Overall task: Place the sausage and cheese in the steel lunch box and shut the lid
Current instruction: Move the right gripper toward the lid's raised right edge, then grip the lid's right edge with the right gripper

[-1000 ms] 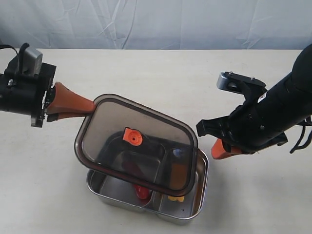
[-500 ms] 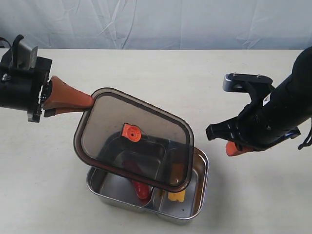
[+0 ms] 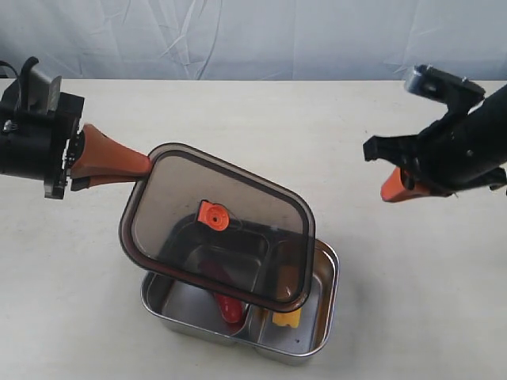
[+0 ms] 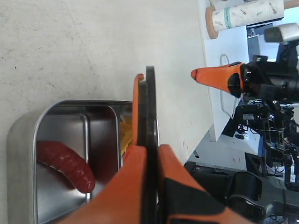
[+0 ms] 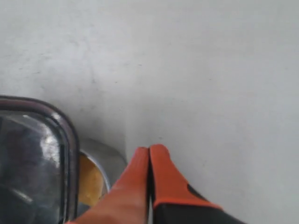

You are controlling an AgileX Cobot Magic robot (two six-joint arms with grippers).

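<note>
The left gripper (image 3: 145, 168), coming in from the left edge of the frame, has its orange fingers (image 4: 174, 179) pinched down on the upper-left corner of the dark smoky translucent plastic lid (image 3: 182, 207), so the jaws are nearly closed with just the lid's thin edge between them. In the left wrist view you see that lid (image 4: 150, 112) edge-on, squeezed right between the two fingers. The lid sits tilted in the middle of the frame, upper-left end high, lower-right end dipping toward the shiny stainless-steel two-compartment lunch box (image 3: 158, 305) in the lower middle. It's not seated, and I can't tell if the low end touches the rim. The little orange valve tab (image 3: 212, 214) is at the lid's centre. Peeking out below the lid's lower edge: the small glossy red sausage (image 3: 228, 307) in the left compartment and the yellow-orange cheese wedge (image 3: 287, 318) in the right one, divider between them. Both lie under the lid, well down and right of the left gripper's tips. The right gripper (image 3: 388, 190) hangs at the right side of the frame, well apart from the box, its orange fingers (image 5: 161, 172) pressed together with nothing in them, above the pale table (image 3: 261, 119).
</note>
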